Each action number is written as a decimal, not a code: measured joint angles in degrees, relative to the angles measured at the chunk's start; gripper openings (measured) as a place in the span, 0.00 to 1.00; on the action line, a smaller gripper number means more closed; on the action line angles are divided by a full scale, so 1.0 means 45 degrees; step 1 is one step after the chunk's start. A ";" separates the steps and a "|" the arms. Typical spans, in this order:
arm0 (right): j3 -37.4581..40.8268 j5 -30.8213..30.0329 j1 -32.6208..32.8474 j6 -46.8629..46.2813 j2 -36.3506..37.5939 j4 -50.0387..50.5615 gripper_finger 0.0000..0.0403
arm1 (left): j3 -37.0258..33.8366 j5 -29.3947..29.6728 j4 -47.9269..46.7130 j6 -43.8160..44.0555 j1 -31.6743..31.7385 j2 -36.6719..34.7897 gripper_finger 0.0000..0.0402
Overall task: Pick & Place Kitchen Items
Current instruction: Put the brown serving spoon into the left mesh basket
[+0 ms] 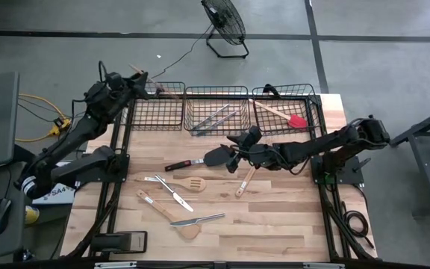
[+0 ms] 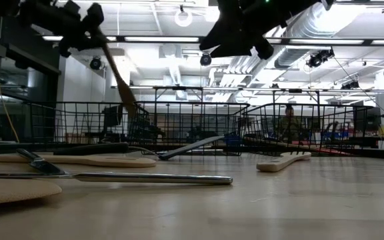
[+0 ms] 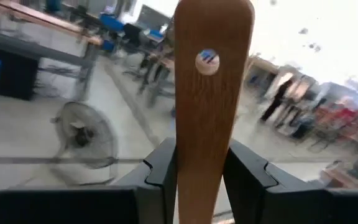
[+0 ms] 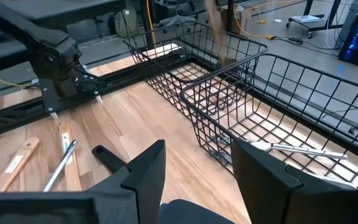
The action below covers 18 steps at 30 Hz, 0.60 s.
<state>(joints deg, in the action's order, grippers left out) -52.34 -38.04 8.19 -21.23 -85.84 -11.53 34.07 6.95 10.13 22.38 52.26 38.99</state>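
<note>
A: So, from the high view, where does the left gripper (image 1: 134, 81) stand?

B: It is at the far left corner, beside the left black wire basket (image 1: 157, 112), and it is clamped on a light wooden spatula (image 1: 155, 88). The long axis of the spatula runs from the gripper toward the basket, over its far rim.

A: And the right gripper (image 1: 230, 157)?

B: It hovers over the wooden table (image 1: 275, 224), just by a black turner (image 1: 215, 156) with a black and red handle. Its fingers stand apart, and I see nothing between them.

A: What does the low view add?

B: The spatula hangs slanted, handle up in the left gripper, blade down near the basket rim. A silver metal knife (image 2: 132, 177) lies flat in front.

A: The left wrist view?

B: The two dark fingers (image 3: 247, 177) press the flat wooden handle from both sides. The handle end, with a small hole, points up and toward the camera.

A: The right wrist view?

B: Open fingers above the table, with the baskets ahead; silver metal tongs (image 4: 303, 149) lie in the middle basket (image 4: 229, 112).

A: How to do this step well?

B: I think the left arm should bring the blade fully over the basket, lower it inside the wires, and only then let go, so it does not tip over the rim.
</note>
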 joint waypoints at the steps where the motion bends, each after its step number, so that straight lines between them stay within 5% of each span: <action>1: 0.0000 -0.0029 0.0000 0.0000 0.0000 0.0046 0.44 | -0.0055 -0.0009 -0.0188 -0.0004 0.0011 -0.0055 0.23; 18: 0.0000 -0.0180 -0.0019 -0.0377 -0.0012 0.0326 0.44 | -0.0050 0.1439 -0.1624 -0.2447 -0.0033 -0.0588 0.23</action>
<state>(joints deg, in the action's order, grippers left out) -52.34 -38.85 8.10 -22.93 -85.89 -10.07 33.85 13.43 2.82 11.37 52.12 36.34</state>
